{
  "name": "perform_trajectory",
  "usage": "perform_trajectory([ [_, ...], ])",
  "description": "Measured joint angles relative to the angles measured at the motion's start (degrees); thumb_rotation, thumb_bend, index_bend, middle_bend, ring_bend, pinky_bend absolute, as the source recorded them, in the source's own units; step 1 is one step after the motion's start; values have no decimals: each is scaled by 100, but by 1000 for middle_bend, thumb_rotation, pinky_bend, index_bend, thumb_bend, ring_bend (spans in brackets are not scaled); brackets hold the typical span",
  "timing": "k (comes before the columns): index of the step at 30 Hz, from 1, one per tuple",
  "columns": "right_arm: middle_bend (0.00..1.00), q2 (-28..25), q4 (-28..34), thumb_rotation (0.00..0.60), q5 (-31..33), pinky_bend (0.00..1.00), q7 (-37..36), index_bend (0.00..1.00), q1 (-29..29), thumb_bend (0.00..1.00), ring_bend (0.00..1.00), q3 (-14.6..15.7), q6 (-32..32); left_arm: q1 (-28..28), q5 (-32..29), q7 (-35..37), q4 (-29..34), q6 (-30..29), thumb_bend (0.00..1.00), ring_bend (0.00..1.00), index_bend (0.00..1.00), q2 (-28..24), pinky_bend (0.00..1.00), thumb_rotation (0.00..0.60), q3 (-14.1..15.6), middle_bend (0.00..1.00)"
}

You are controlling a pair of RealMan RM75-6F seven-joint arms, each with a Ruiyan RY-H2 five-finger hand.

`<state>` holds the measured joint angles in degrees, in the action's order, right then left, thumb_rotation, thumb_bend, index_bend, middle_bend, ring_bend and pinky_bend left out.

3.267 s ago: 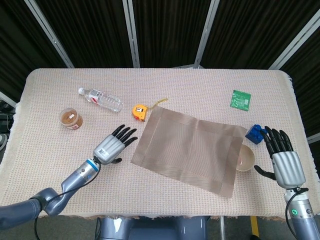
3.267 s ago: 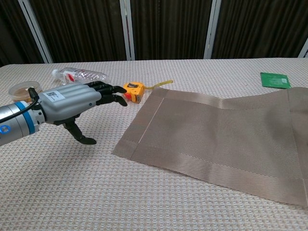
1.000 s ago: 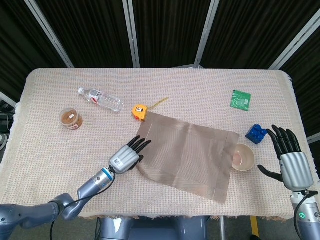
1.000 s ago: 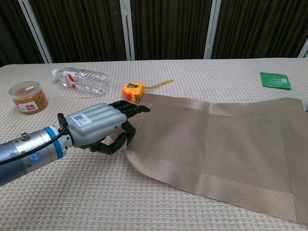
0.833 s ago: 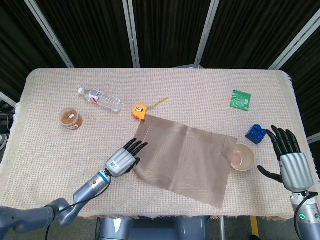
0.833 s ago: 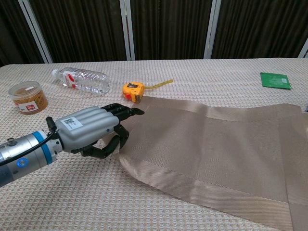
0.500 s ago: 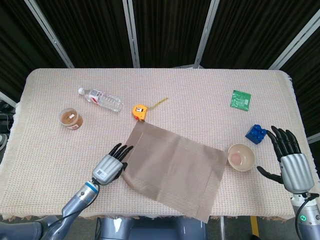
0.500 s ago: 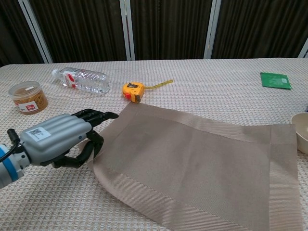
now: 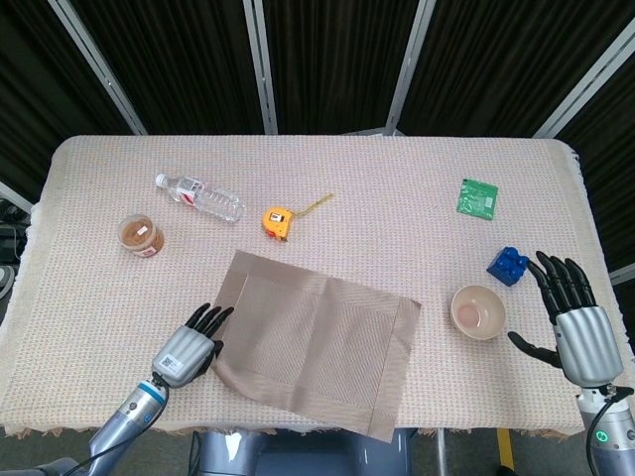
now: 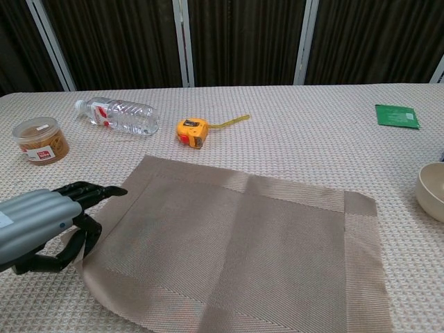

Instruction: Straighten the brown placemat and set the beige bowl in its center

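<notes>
The brown placemat (image 9: 313, 337) (image 10: 236, 236) lies skewed on the near middle of the table, its near corner reaching the front edge. My left hand (image 9: 189, 347) (image 10: 48, 222) pinches its left edge, fingers on top and thumb beneath, and the mat curls up slightly there. The beige bowl (image 9: 478, 311) (image 10: 433, 187) stands upright on the cloth just right of the mat, apart from it. Right of the bowl, my right hand (image 9: 575, 322) hovers with fingers spread and nothing in it.
A water bottle (image 9: 198, 196) (image 10: 118, 114), a yellow tape measure (image 9: 277, 221) (image 10: 191, 132) and a brown jar (image 9: 141, 236) (image 10: 41, 140) sit at the back left. A green board (image 9: 478, 196) (image 10: 397, 115) and a blue brick (image 9: 508, 265) lie at the right.
My left hand has dragged the placemat left and toward the front edge, uncovering the bowl, which now stands free of the mat. The right hand has barely moved.
</notes>
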<state>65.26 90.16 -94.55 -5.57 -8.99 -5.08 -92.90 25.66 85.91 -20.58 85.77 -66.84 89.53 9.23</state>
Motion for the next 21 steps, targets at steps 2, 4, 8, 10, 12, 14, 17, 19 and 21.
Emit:
perform_trajectory([
  [2, 0, 4, -2, 600, 2, 0, 15, 0, 1, 8, 0, -3, 3, -21, 22, -5, 141, 64, 737, 0, 658, -77, 0, 600, 86, 0],
  [4, 0, 12, -4, 600, 5, 0, 29, 0, -1, 8, 0, -5, 17, -44, 28, -45, 320, 145, 737, 0, 648, -176, 0, 600, 167, 0],
  [8, 0, 25, -12, 600, 4, 0, 56, 0, -1, 8, 0, -6, 30, -97, 21, -201, 680, 252, 734, 0, 555, -386, 0, 600, 301, 0],
  [10, 0, 32, -12, 600, 1, 0, 69, 0, -1, 8, 0, -5, 36, -123, 27, -266, 854, 300, 676, 0, 416, -510, 0, 600, 378, 0],
  [12, 0, 37, -9, 600, -4, 0, 83, 0, -1, 7, 0, -5, 40, -134, 29, -310, 1010, 384, 534, 0, 214, -646, 0, 600, 456, 0],
  [14, 0, 42, -7, 600, -12, 0, 99, 0, 1, 7, 0, -3, 41, -131, 20, -316, 1148, 477, 430, 0, 56, -762, 0, 600, 518, 0],
  [17, 0, 52, -4, 600, -17, 0, 123, 0, 2, 8, 0, 0, 50, -106, -8, -214, 1431, 653, 377, 0, 0, -953, 0, 600, 615, 0],
  [19, 0, 58, -6, 600, -14, 0, 134, 0, -1, 7, 0, 1, 65, -78, 29, -70, 1630, 727, 373, 0, 0, -1135, 0, 600, 679, 0],
  [21, 0, 65, -14, 600, -6, 0, 141, 0, -7, 7, 0, 2, 91, -68, 172, 91, 1784, 709, 372, 0, 0, -1341, 0, 600, 727, 0],
])
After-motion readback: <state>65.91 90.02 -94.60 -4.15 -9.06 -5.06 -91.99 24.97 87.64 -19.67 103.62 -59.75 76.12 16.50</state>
